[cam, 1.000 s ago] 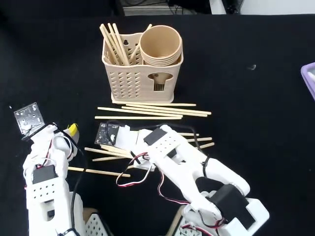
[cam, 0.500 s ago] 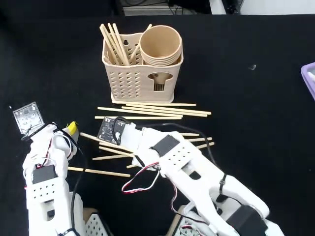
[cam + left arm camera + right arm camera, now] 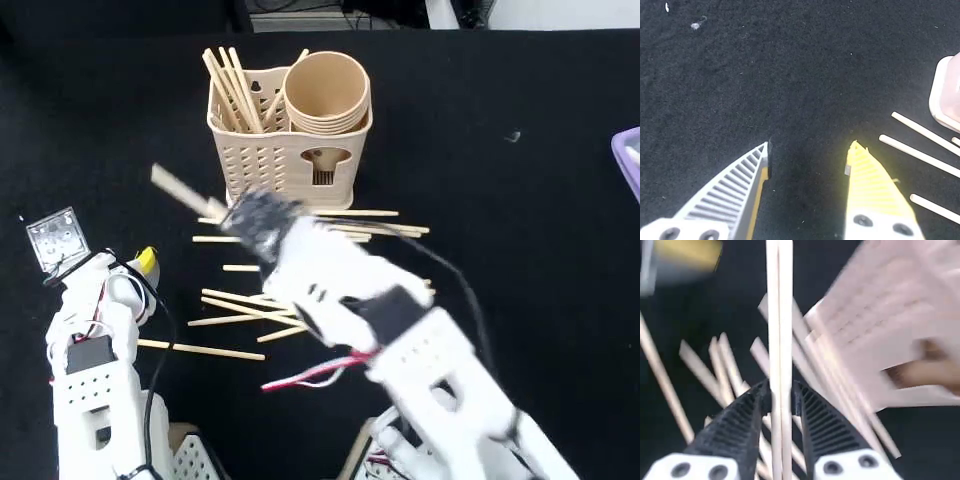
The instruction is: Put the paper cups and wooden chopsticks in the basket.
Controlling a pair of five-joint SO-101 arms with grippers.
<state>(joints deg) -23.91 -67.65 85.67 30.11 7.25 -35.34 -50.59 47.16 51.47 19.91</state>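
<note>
We saw the right claw point(image 3: 780, 390) pinching two chopsticks point(image 3: 779, 315) just before the basket point(image 3: 280, 165), while the left claw point(image 3: 810, 147) hung spread over the table's point(image 3: 790, 60) near left corner.

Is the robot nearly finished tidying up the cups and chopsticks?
Not yet. The paper cups are stacked in the basket, beside several standing chopsticks. The right gripper is shut on two chopsticks. Many loose chopsticks lie on the table, left to collect.
</note>
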